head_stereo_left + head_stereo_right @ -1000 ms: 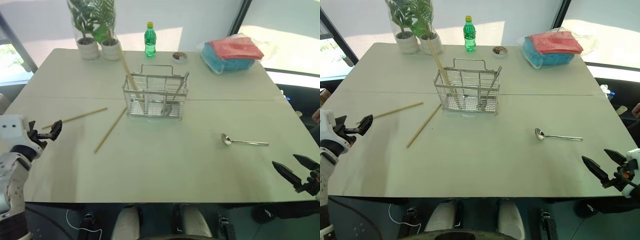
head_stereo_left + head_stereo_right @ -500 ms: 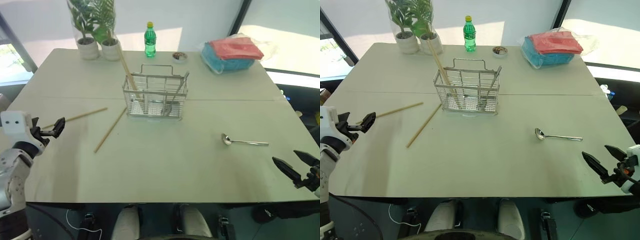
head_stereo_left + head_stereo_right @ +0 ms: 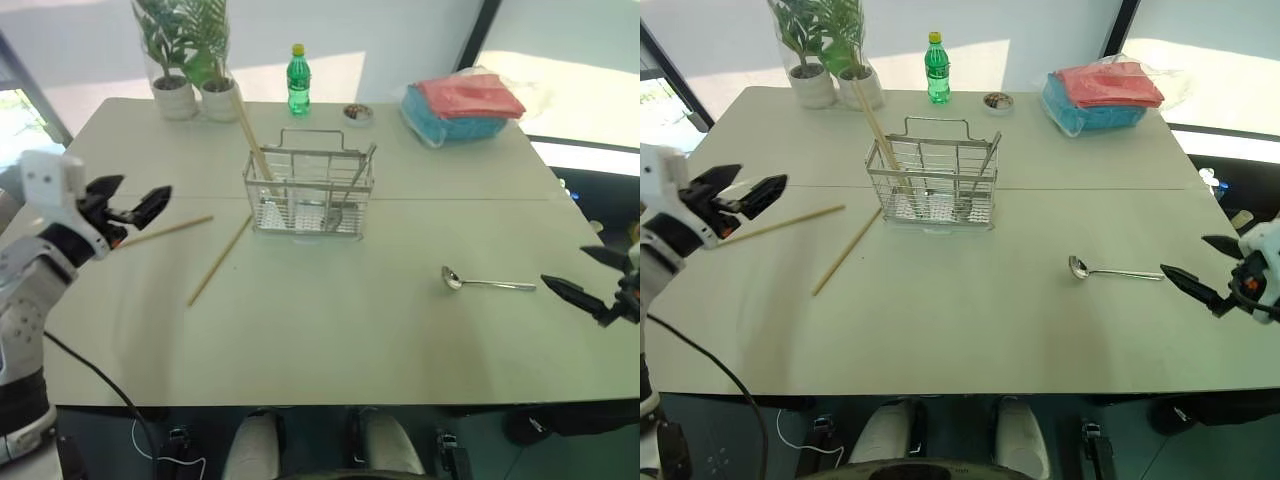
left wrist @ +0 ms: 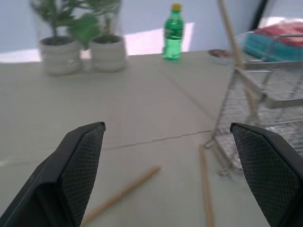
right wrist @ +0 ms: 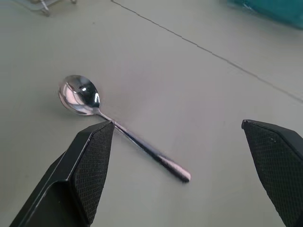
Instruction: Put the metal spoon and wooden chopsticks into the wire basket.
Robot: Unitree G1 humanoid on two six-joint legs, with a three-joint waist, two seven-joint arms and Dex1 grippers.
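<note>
Metal spoon [image 3: 1114,271] flat on table, just beside spread right hand [image 3: 1212,270]

Wire basket [image 4: 265,99]: blurred, cut off at the picture's edge in the left wrist view. Small dish [image 3: 358,113] at the bench's far side: contents too small to tell.

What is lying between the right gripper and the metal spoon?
Nothing: bare table separates the right gripper from the metal spoon, seen in the left eye view.
</note>
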